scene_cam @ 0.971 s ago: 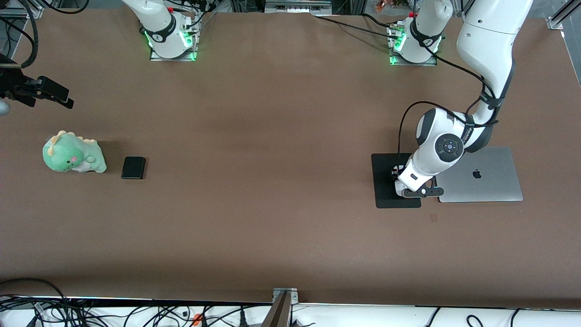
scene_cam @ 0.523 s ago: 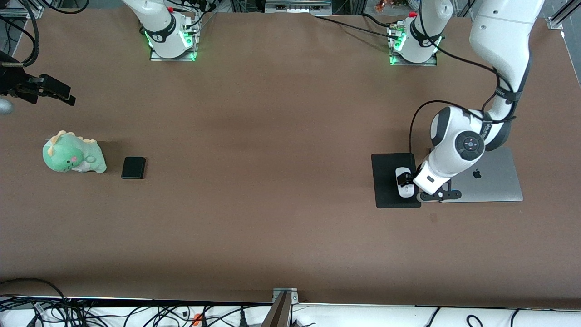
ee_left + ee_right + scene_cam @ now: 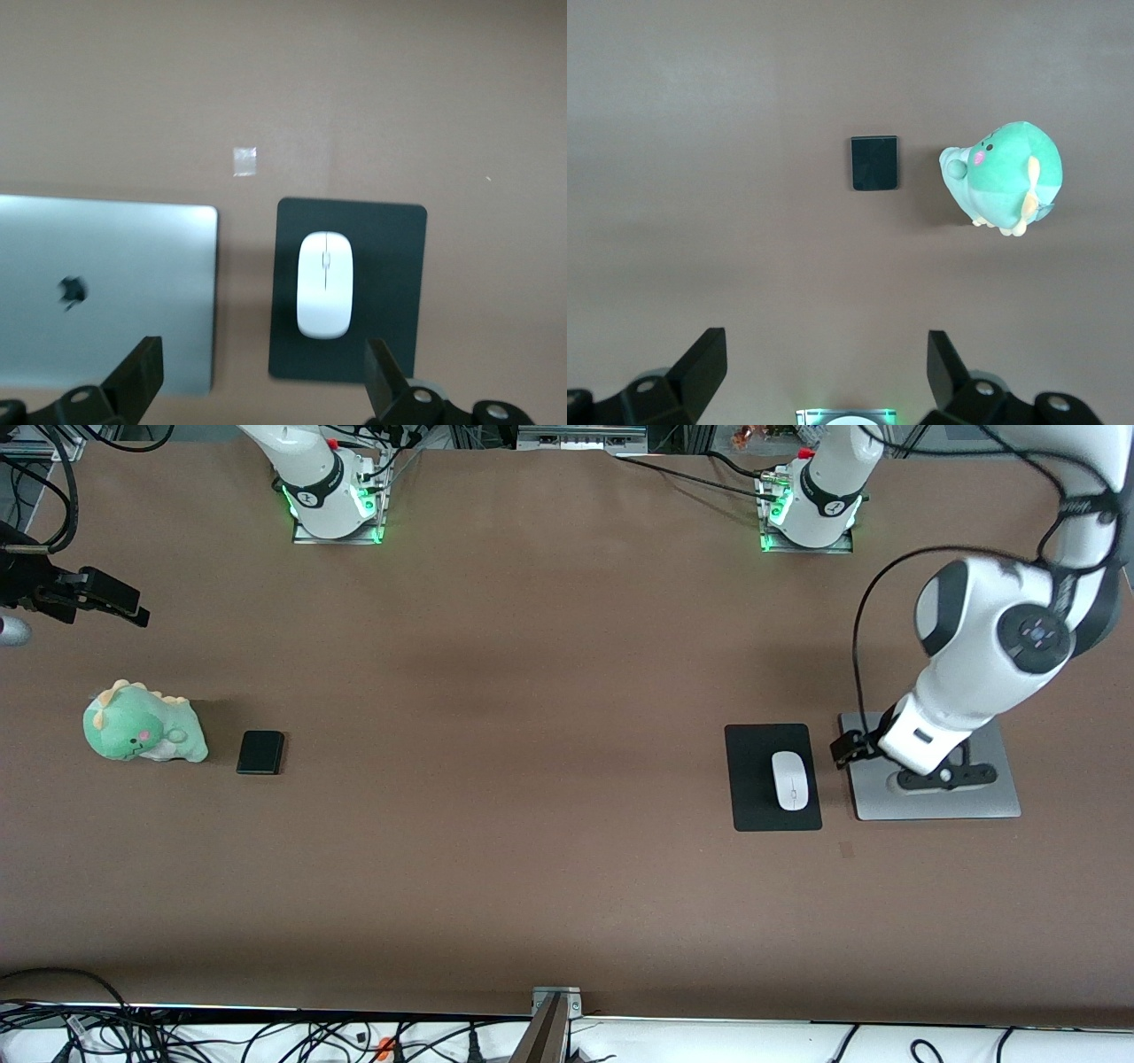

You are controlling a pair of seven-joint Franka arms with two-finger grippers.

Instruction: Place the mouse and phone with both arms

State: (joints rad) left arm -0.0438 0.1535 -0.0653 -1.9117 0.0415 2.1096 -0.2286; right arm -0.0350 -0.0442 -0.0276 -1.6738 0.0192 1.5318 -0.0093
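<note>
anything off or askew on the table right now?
Nothing stands out. The mouse lies square on the mouse pad beside the closed laptop; the phone lies flat beside the plush dinosaur. Left gripper open above the laptop's edge, right gripper open near the table's end.

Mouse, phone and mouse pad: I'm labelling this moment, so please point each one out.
mouse [image 3: 790, 780], front view, middle of its white top.
phone [image 3: 260, 752], front view, centre of its black face.
mouse pad [image 3: 750, 779], front view, bare strip beside the mouse.

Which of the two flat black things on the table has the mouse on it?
The larger one, the mouse pad beside the laptop; the white mouse lies on it. The phone is bare.
</note>
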